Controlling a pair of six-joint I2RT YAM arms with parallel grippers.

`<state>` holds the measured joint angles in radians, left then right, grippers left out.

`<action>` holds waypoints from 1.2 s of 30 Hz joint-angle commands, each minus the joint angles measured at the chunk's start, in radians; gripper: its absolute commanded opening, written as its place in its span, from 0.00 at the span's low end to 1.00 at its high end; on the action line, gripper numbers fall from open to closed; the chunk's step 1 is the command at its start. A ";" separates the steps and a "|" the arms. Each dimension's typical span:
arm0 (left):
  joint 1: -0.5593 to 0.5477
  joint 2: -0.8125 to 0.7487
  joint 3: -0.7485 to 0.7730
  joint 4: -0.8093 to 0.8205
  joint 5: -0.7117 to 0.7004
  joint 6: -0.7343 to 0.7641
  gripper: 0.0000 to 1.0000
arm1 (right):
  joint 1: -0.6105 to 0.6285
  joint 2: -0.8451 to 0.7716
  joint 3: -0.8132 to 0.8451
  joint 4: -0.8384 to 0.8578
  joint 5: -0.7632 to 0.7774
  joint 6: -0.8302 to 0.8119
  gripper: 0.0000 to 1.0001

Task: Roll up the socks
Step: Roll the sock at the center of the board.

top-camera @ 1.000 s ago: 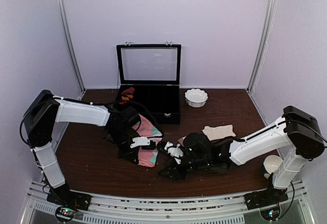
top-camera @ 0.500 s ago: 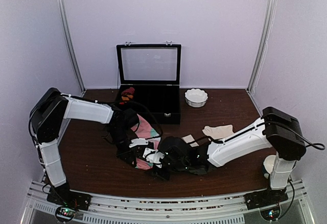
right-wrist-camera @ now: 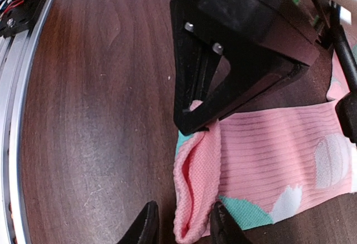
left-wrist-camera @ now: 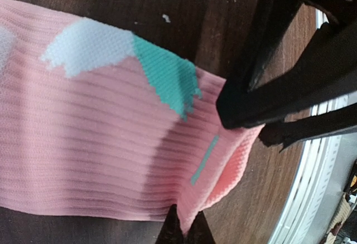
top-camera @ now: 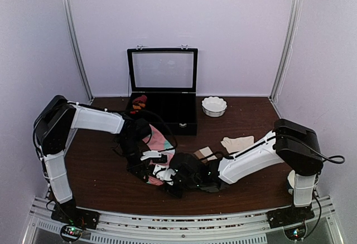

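1. Reaching further left than before, right gripper (right-wrist-camera: 184, 226) straddles pink sock (right-wrist-camera: 268, 144) at its cuff, fingers partly apart, not clamped.
2. Left gripper (left-wrist-camera: 183, 228) is closed tight, pinching that cuff's edge.
3. Cream sock (top-camera: 239, 143) lies on table (top-camera: 97, 169), well right.

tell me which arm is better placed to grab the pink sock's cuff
Right, probably: the right gripper straddles the cuff of the pink sock, jaws open; the left gripper is shut on its edge.
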<state>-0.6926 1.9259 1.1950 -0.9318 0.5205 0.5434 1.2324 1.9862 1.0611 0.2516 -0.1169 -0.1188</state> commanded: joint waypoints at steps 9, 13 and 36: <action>0.010 0.014 0.035 -0.020 0.005 0.014 0.03 | -0.019 0.019 -0.018 0.064 0.014 0.088 0.00; 0.011 -0.013 0.025 0.011 -0.027 -0.001 0.17 | -0.032 0.020 -0.011 0.043 -0.011 0.160 0.00; -0.071 -0.469 -0.322 0.298 -0.237 0.313 0.57 | -0.221 0.120 0.136 -0.255 -0.373 0.599 0.00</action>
<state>-0.7010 1.4330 0.8951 -0.6876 0.3466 0.7341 1.0134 2.0743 1.1973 0.0994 -0.4816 0.4400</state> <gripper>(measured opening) 0.581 0.024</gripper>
